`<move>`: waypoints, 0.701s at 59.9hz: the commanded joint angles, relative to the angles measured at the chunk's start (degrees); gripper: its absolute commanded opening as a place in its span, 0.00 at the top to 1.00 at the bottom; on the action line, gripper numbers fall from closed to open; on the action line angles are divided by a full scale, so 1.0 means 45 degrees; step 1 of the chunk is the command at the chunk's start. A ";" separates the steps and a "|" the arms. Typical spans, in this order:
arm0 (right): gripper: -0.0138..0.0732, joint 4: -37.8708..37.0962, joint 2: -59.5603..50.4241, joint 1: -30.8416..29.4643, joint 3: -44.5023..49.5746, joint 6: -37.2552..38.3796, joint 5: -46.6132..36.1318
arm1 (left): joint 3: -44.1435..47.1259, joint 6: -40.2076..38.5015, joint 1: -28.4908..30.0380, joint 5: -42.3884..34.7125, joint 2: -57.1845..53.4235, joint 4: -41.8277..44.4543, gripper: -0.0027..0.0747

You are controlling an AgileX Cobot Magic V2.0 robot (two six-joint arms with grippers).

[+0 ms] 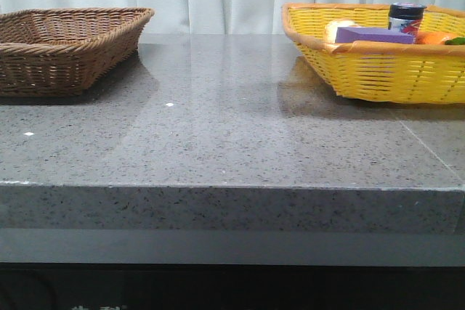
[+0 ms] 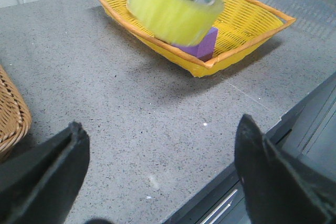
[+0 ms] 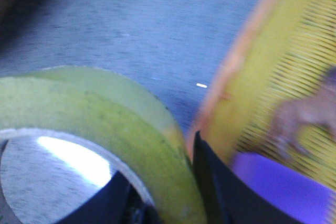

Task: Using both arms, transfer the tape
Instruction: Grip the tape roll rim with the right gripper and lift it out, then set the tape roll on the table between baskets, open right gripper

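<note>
Gripping the tape point(image 2: 170, 10) (seemingly airborne), right gripper point(image 3: 173, 192) pinches its wall.

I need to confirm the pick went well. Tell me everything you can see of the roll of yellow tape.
The tape is a wide, thick roll of translucent yellow tape with a hollow core. It is lifted off the table, in the air near the yellow basket, tilted. The right gripper is shut on its wall, one black finger outside, one inside the core. Nothing else touches it. The front view shows only its lower edge.
</note>
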 commanded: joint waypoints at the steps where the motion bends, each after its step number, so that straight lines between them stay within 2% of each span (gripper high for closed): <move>1: 0.63 0.0039 0.0098 0.0782 -0.1093 -0.0211 -0.0696 | -0.0419 -0.0031 -0.0118 -0.0976 0.0019 -0.0151 0.24; 16: 0.63 -0.1274 0.2303 0.1969 -0.2960 -0.0211 0.0179 | -0.0419 -0.0031 -0.0118 -0.0976 0.0019 -0.0151 0.24; 34: 0.63 -0.2199 0.4017 0.2146 -0.3775 -0.0211 0.0665 | -0.0419 -0.0031 -0.0118 -0.0976 0.0019 -0.0151 0.24; 37: 0.60 -0.2211 0.4102 0.2146 -0.3775 -0.0211 0.0692 | -0.0419 -0.0031 -0.0118 -0.0976 0.0019 -0.0151 0.24; 42: 0.48 -0.2198 0.4122 0.2146 -0.3775 -0.0211 0.0677 | -0.0419 -0.0031 -0.0118 -0.0976 0.0019 -0.0151 0.24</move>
